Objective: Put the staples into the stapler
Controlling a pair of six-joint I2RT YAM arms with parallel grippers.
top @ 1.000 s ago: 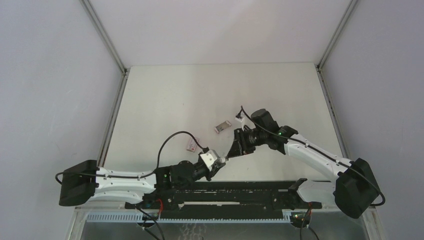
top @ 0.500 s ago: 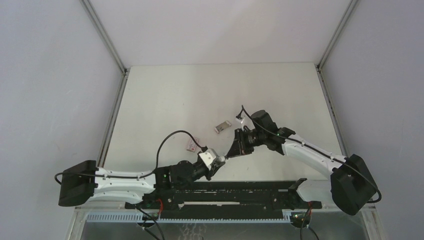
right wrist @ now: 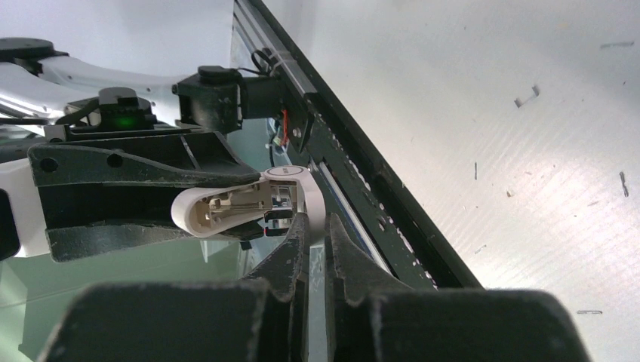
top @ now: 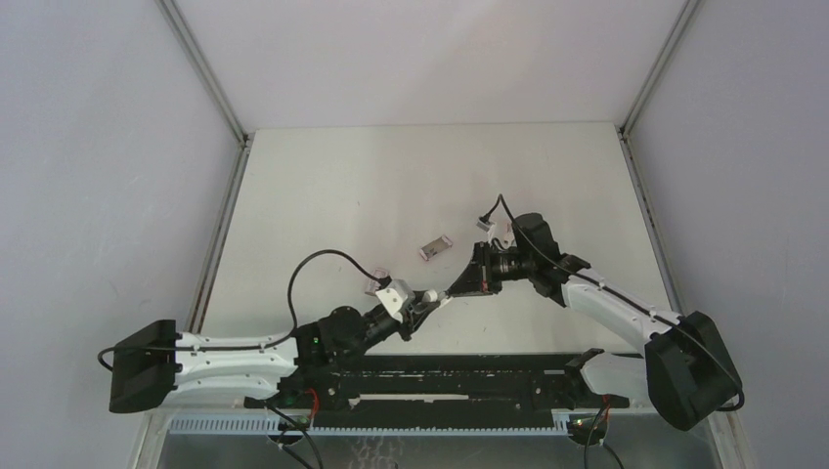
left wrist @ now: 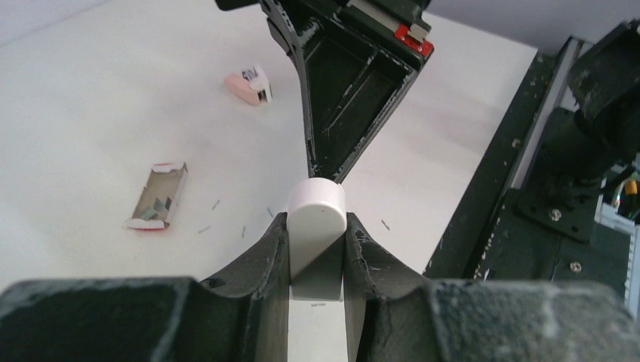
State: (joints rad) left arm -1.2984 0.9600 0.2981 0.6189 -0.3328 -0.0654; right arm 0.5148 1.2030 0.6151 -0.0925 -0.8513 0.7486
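A white stapler (left wrist: 317, 219) is clamped between my left gripper's (left wrist: 317, 226) fingers, raised off the table. In the top view the left gripper (top: 418, 303) and my right gripper (top: 452, 290) meet tip to tip at the stapler (top: 428, 296). In the right wrist view the stapler (right wrist: 226, 207) lies open, showing its metal channel, and the right gripper (right wrist: 315, 219) is shut on its thin white end. An open staple box (left wrist: 157, 197) with staples inside lies on the table, behind the stapler. The open box (top: 374, 283) is in plain view.
A second small pink and white box (top: 435, 247) lies farther back on the table (top: 323, 195). Loose staples (left wrist: 243, 231) are scattered near the open box. A black rail (top: 459, 376) runs along the near edge. Grey walls enclose the table.
The right gripper has closed on the stapler's end. The left gripper has moved the stapler slightly back and up, and the right wrist has shifted right.
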